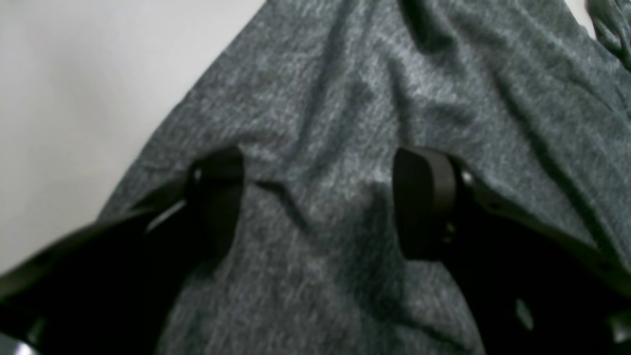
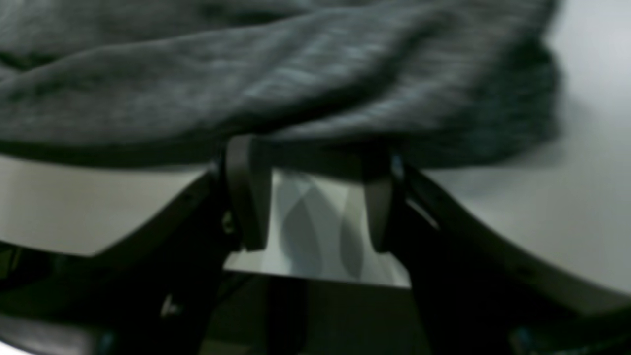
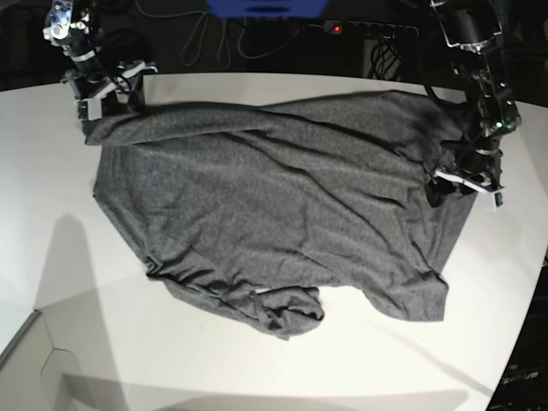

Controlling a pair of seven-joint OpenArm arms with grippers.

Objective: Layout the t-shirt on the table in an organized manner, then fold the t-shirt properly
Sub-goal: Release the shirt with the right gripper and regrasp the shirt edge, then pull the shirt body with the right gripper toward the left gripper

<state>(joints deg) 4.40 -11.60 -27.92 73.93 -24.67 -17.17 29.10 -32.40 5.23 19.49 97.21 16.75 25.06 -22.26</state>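
Left gripper (image 1: 318, 202) hung low over the t-shirt (image 3: 274, 205), fingers (image 1: 424, 197) spread wide with wrinkled grey knit between and below them, nothing clamped; whether the tips touched the cloth could not be told. Sat above the shirt's edge nearest the base view's right side.

Right gripper (image 2: 310, 197) at the shirt's opposite far corner, toward the base view's upper left. Fingers (image 2: 246, 192) apart, bare white table (image 2: 567, 197) visible between them, a blurred fold of the shirt draped just past the tips; cloth not pinched.

Shirt itself spread across the middle of the table (image 3: 51, 257), mostly flat but creased, its near hem bunched and rolled under at the centre, the far edge stretched in a line from the right gripper's corner toward the left gripper.
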